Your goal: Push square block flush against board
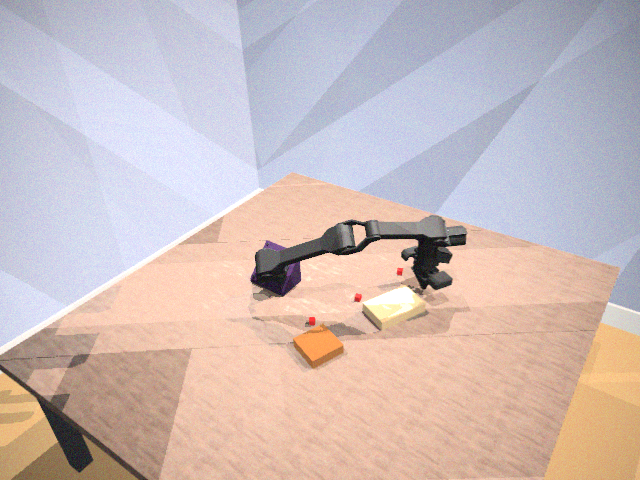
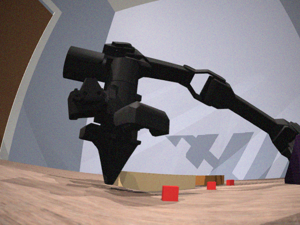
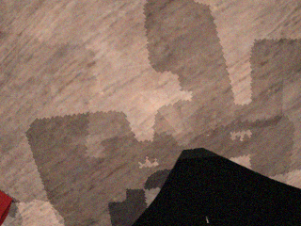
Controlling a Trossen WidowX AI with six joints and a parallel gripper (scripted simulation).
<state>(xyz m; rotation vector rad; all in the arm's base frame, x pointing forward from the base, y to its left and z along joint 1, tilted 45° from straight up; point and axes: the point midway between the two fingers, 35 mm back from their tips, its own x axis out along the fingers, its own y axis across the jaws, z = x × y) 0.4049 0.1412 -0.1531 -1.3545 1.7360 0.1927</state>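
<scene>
The orange square block (image 1: 317, 345) (image 2: 200, 180) lies flat on the table, nearest the front in the top view. The pale yellow board (image 1: 393, 307) (image 2: 157, 181) lies flat to its right and a little behind it, with a gap of bare table between them. My gripper (image 1: 423, 287) (image 2: 109, 183) (image 3: 192, 158) is shut and empty and points down. Its tip is low over the table beside the board's far right end; whether it touches the board is not clear. The block and the board do not show in the wrist view.
Three small red cubes stand behind the two parts: one near my gripper (image 1: 399, 271) (image 2: 170, 193), one left of the board (image 1: 357, 297) (image 2: 211, 185), one behind the block (image 1: 311, 320) (image 2: 230, 182). The purple arm base (image 1: 293, 277) is at the left.
</scene>
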